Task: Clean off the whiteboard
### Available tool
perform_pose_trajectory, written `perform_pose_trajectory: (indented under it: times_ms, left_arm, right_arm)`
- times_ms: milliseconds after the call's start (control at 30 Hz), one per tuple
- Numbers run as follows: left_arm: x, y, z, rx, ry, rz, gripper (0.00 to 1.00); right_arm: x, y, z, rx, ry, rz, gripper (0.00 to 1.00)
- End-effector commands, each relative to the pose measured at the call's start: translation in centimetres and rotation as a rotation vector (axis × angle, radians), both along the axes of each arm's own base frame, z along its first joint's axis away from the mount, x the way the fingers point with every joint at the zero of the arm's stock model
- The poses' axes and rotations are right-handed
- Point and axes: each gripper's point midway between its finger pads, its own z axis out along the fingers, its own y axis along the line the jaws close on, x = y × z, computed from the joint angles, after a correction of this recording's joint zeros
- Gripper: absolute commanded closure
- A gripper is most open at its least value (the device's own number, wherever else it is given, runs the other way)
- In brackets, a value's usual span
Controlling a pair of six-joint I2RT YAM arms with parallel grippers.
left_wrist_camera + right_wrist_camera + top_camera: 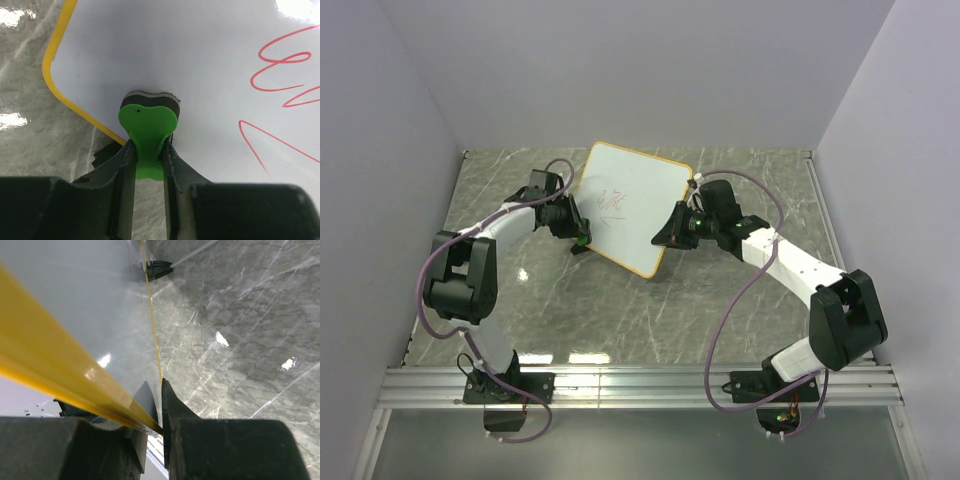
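Note:
The whiteboard (633,205), white with an orange-yellow frame, stands tilted at the middle of the table, with red scribbles (613,205) near its centre. My left gripper (578,232) is shut on the green handle of an eraser (148,122), whose dark pad rests against the board's face (190,60) near the lower left corner, left of the red scribbles (280,75). My right gripper (668,236) is shut on the board's right edge (107,390), with the frame pinched between its fingers. A black foot (157,269) shows at the board's far end.
The table (740,300) is grey marble with walls on three sides. A black foot (578,248) of the board sits by the left gripper. Purple cables (740,300) loop along both arms. A metal rail (650,385) runs along the near edge.

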Motion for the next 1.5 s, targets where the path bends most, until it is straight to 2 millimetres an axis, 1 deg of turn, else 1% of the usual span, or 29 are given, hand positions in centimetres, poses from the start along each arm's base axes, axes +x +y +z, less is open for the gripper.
perform_pose_trajectory:
  times_ms: [0, 33, 100, 133, 167, 200, 233, 267, 333, 400, 433, 600, 700, 800, 833, 867, 900, 933, 1000, 1033, 1100, 1133, 1200, 1233, 1267, 1333, 1367, 1400, 1467]
  left_arm:
    - [1.7, -4.3, 2.8, -0.069, -0.126, -0.131, 1.00]
    - [1.1, -6.2, 3.7, -0.079, -0.143, -0.183, 1.00]
    - [0.1, -8.0, 4.3, -0.083, -0.139, -0.229, 1.00]
    - [-0.9, -9.5, 4.3, -0.096, -0.123, -0.255, 1.00]
    - [-1.7, -10.4, 4.9, -0.123, -0.124, -0.277, 1.00]
    - [-2.3, -11.1, 5.2, -0.140, -0.123, -0.291, 1.00]
    - [-3.4, -12.2, 5.2, -0.164, -0.110, -0.306, 1.00]
    - [-4.0, -12.8, 5.9, -0.186, -0.117, -0.323, 1.00]
    - [-5.4, -14.1, 6.5, -0.222, -0.102, -0.360, 1.00]
    - [-6.3, -14.6, 7.2, -0.251, -0.086, -0.379, 1.00]
    - [-6.4, -14.7, 7.4, -0.258, -0.084, -0.380, 1.00]
    - [-6.8, -14.8, 8.5, -0.265, -0.070, -0.385, 1.00]
    - [-6.4, -14.1, 8.2, -0.235, -0.073, -0.367, 1.00]
    - [-4.9, -11.7, 6.5, -0.186, -0.056, -0.300, 1.00]
    - [-4.1, -10.0, 5.6, -0.180, -0.037, -0.252, 1.00]
    - [-3.5, -9.0, 4.8, -0.171, -0.023, -0.222, 1.00]
    - [-2.6, -7.2, 4.1, -0.154, -0.015, -0.176, 1.00]
    - [-2.3, -6.2, 3.1, -0.131, 0.012, -0.154, 1.00]
    - [-1.3, -4.2, 2.1, -0.085, 0.012, -0.122, 1.00]
    - [-1.2, -3.8, 1.2, -0.069, 0.034, -0.119, 1.00]
    - [-0.5, -3.0, 0.7, -0.029, 0.031, -0.115, 1.00]
    - [-0.3, -2.7, -0.2, -0.015, 0.049, -0.112, 1.00]
    - [0.3, -2.5, -0.4, 0.005, 0.043, -0.109, 1.00]
    - [0.4, -2.5, -0.9, 0.011, 0.054, -0.109, 1.00]
    - [0.6, -2.5, -0.8, 0.008, 0.057, -0.104, 1.00]
    - [0.9, -3.5, 0.4, -0.026, 0.031, -0.125, 1.00]
    - [1.2, -4.1, 1.4, -0.032, 0.006, -0.138, 1.00]
    - [0.8, -5.3, 2.0, -0.024, -0.012, -0.168, 1.00]
    - [0.6, -7.1, 4.4, -0.031, -0.064, -0.222, 1.00]
  right_arm:
    - [-4.8, 1.5, 0.9, 0.029, 0.073, 0.188, 1.00]
    - [-4.7, 1.6, 0.8, 0.026, 0.074, 0.190, 1.00]
    - [-4.5, 1.6, 0.7, 0.023, 0.075, 0.191, 1.00]
    - [-4.3, 1.7, 0.7, 0.018, 0.072, 0.194, 1.00]
    - [-4.2, 1.7, 0.8, 0.017, 0.071, 0.193, 1.00]
    - [-4.1, 1.8, 0.9, 0.018, 0.066, 0.196, 1.00]
    - [-4.0, 1.9, 0.9, 0.018, 0.065, 0.198, 1.00]
    - [-3.9, 1.9, 0.7, 0.016, 0.070, 0.199, 1.00]
    - [-3.8, 2.1, 0.5, 0.018, 0.073, 0.203, 1.00]
    - [-3.9, 2.1, 0.3, 0.021, 0.077, 0.206, 1.00]
    - [-3.8, 2.2, 0.3, 0.021, 0.075, 0.206, 1.00]
    - [-4.1, 2.1, -0.3, 0.020, 0.086, 0.216, 1.00]
    - [-4.1, 2.2, -0.5, 0.022, 0.090, 0.218, 1.00]
    - [-4.0, 2.2, -0.3, 0.026, 0.082, 0.216, 1.00]
    - [-4.1, 2.1, -0.3, 0.021, 0.083, 0.218, 1.00]
    - [-4.1, 2.1, -0.3, 0.020, 0.083, 0.217, 1.00]
    - [-4.1, 2.0, -0.2, 0.018, 0.077, 0.219, 1.00]
    - [-4.2, 1.9, -0.2, 0.014, 0.076, 0.219, 1.00]
    - [-4.4, 1.8, -0.2, 0.011, 0.076, 0.221, 1.00]
    - [-4.4, 1.7, -0.2, 0.010, 0.075, 0.221, 1.00]
    - [-4.6, 1.7, -0.3, 0.009, 0.078, 0.220, 1.00]
    - [-4.6, 1.7, -0.3, 0.010, 0.077, 0.222, 1.00]
    - [-4.5, 1.7, -0.3, 0.012, 0.077, 0.223, 1.00]
    - [-4.6, 1.7, -0.3, 0.012, 0.079, 0.224, 1.00]
    - [-4.5, 1.7, -0.3, 0.012, 0.076, 0.227, 1.00]
    - [-4.5, 1.8, -0.4, 0.009, 0.078, 0.229, 1.00]
    - [-4.4, 1.8, -0.5, 0.007, 0.078, 0.231, 1.00]
    - [-4.4, 1.8, -0.5, 0.006, 0.078, 0.232, 1.00]
    - [-4.3, 1.8, -0.7, 0.007, 0.084, 0.231, 1.00]
